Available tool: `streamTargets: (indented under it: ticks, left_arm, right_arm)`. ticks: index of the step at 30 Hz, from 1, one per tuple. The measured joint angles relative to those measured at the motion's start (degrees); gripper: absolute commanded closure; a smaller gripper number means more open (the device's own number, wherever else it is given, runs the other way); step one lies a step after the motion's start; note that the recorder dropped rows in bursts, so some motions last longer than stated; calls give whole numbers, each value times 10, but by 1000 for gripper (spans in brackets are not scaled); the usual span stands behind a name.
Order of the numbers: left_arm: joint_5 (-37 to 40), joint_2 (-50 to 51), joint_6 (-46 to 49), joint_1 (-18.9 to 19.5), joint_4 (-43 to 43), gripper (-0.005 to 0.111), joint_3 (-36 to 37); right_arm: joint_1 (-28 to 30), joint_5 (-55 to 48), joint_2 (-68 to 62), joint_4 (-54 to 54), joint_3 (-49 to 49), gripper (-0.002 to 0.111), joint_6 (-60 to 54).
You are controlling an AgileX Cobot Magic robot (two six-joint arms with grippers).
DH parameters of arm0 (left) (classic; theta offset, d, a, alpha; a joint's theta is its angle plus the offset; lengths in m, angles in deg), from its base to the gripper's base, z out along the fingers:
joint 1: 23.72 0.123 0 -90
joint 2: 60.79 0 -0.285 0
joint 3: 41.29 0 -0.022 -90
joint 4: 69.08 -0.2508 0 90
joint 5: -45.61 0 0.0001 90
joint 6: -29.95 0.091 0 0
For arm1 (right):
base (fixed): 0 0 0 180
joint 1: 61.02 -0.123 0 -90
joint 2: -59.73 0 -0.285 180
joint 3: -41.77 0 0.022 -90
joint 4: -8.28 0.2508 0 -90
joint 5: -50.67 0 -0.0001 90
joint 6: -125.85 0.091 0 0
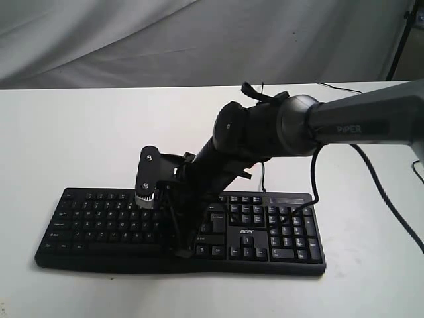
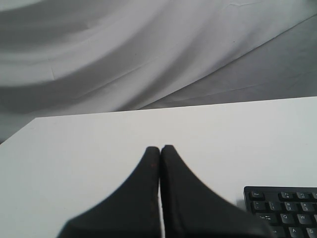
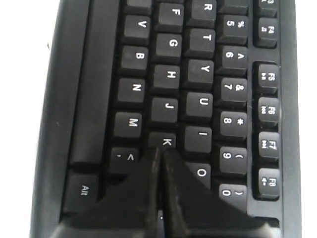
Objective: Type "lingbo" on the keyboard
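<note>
Closed into one narrow poking tip, right gripper [image 3: 159, 149] sits low-centre at K key [image 3: 166, 141] on keyboard [image 3: 198, 74]; left gripper [image 2: 159, 148], also closed, idles aside.

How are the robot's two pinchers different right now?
The right gripper is over the keyboard; the left gripper is over bare table beside it. The right's tip is at the K key; the left's touches no key. Both are black and shut.
</note>
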Motion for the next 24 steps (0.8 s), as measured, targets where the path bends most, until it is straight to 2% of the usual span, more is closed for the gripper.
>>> streamTargets:
  ticks: [24]
  left_arm:
    - [0,0,0,0,0,106,0]
  right_arm:
    - [0,1,20,50,0,108,-5]
